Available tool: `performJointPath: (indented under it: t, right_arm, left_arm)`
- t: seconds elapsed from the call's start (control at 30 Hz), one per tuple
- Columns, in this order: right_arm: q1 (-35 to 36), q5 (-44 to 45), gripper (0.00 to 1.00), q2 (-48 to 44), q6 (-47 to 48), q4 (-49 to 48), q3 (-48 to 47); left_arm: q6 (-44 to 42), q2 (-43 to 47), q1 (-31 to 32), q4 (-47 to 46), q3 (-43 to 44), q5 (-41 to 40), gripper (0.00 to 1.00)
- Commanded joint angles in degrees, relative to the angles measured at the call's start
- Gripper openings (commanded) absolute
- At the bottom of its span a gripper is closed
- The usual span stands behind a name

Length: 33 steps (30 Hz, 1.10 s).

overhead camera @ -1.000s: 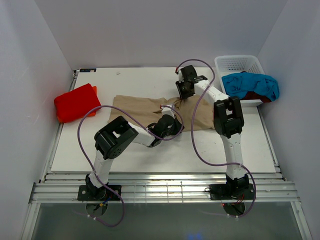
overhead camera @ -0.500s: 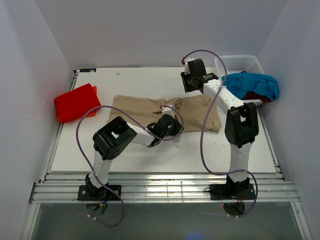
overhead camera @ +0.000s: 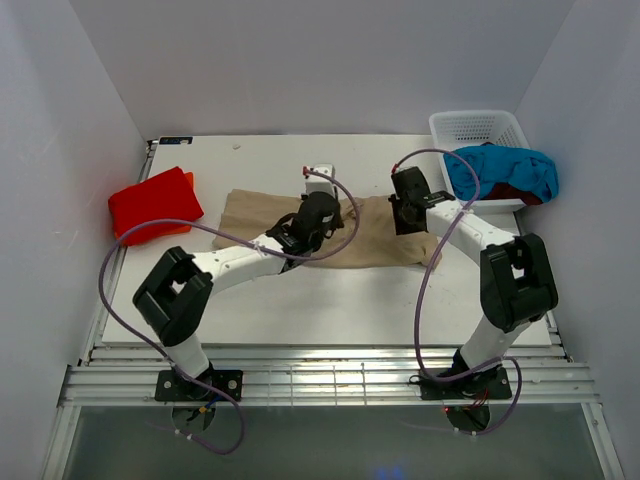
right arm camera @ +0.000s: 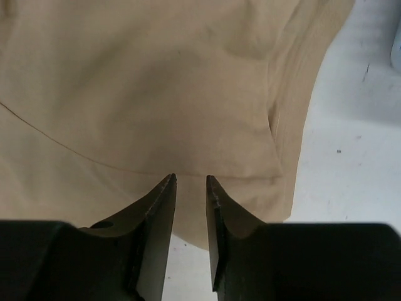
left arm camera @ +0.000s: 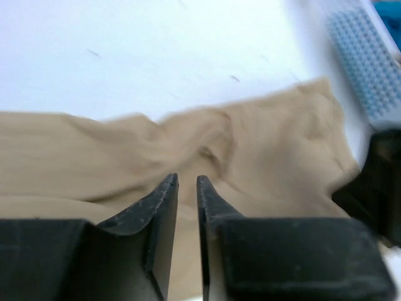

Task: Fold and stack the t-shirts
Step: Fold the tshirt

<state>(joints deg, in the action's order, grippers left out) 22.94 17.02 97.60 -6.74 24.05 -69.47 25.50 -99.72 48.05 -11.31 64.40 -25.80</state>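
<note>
Now, tan t-shirt (overhead camera: pixel 375 242) spread (bare table (overhead camera: pixel 350 310) along near edge), left fingers (left arm camera: pixel 156 213), right fingers (right arm camera: pixel 153 216) apart, empty.

A black two-finger gripper (left arm camera: pixel 187 183) sits at bottom centre, jaws a narrow slit apart, above a rumpled tan cloth t-shirt (left arm camera: pixel 269 150) spread across the white tabletop (left arm camera: pixel 156 50); a pale perforated plastic basket (left arm camera: pixel 369 69) edges the upper right.

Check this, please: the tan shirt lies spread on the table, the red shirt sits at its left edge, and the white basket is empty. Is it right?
No. The white basket is not empty: the turquoise shirt lies bunched in it, over its rim, as the top external view shows. The rest is right.
</note>
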Motion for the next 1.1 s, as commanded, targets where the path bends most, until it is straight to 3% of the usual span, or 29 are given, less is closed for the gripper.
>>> performJointPath:
  t: [0.0, 0.03, 0.07, 0.17, 0.3, 0.5, 0.73, 1.07]
  right_arm:
    - [0.09, 2.85, 0.3, -6.45, -4.41, -0.59, 3.98]
    - [0.09, 2.93, 0.25, -7.85, -4.94, -0.33, 4.86]
    - [0.18, 3.02, 0.14, -8.39, -5.38, -0.06, 6.18]
    - [0.35, 2.76, 0.08, -9.97, -6.97, -0.14, 9.08]
    - [0.35, 2.76, 0.08, -9.98, -7.5, -1.55, 11.46]
    - [0.44, 5.04, 0.08, -5.68, -7.41, -4.54, 11.47]
    - [0.35, 7.33, 0.08, 3.03, -6.97, -5.6, 8.22]
    - [-1.05, 14.27, 0.08, 6.99, -10.13, 1.61, 5.66]
  left_arm:
    - [-6.34, 3.75, -5.67, 5.24, -2.7, -13.73, 0.25]
    - [-4.94, 3.4, -6.91, 8.81, -3.31, -15.14, 0.0]
    - [-3.1, 3.05, -8.31, 10.76, -3.84, -15.33, 0.0]
    - [2.36, 2.6, -10.96, 14.12, -8.05, -16.73, 0.0]
    - [5.26, 0.85, -11.14, 12.98, -13.59, -17.61, 0.0]
    - [4.74, -4.6, -12.54, 13.16, -12.9, -20.25, 0.0]
    - [3.68, -3.9, -15.18, 12.36, -15.18, -19.29, 0.0]
    - [13.17, 0.04, -16.68, 18.6, -20.37, -17.71, 0.0]
